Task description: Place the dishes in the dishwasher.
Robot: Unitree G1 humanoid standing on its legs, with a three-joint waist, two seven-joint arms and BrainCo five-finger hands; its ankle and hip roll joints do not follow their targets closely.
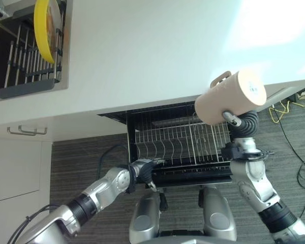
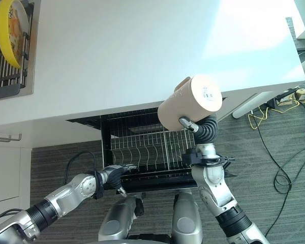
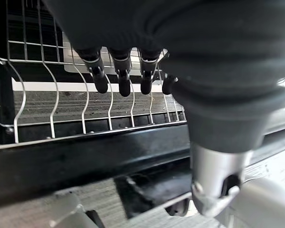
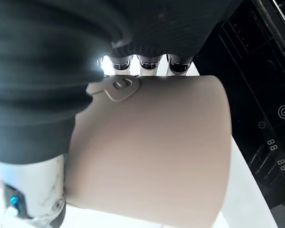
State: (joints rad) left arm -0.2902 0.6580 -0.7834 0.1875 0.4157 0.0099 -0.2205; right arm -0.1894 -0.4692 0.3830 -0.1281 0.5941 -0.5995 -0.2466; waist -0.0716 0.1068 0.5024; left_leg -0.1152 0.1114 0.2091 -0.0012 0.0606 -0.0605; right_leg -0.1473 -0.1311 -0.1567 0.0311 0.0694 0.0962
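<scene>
Mug (image 1: 230, 97) sat gripped in our right hand (image 2: 201, 126), raised over the rack (image 1: 180, 145) beside the table (image 1: 157, 46) — our left hand (image 1: 142, 172) moved open, fingers over the rack's wires. Lowered tilted, we judged, it could catch the tines — and tip.

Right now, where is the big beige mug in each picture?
Left eye view: the mug is right of the middle, held up by the right hand above the dishwasher rack.
Right eye view: the mug sits near the middle, above the same rack.
Left wrist view: the rack's wires, no mug.
Right wrist view: the mug is huge, just past the fingers.
Shared landmark: the white wire rack.
</scene>
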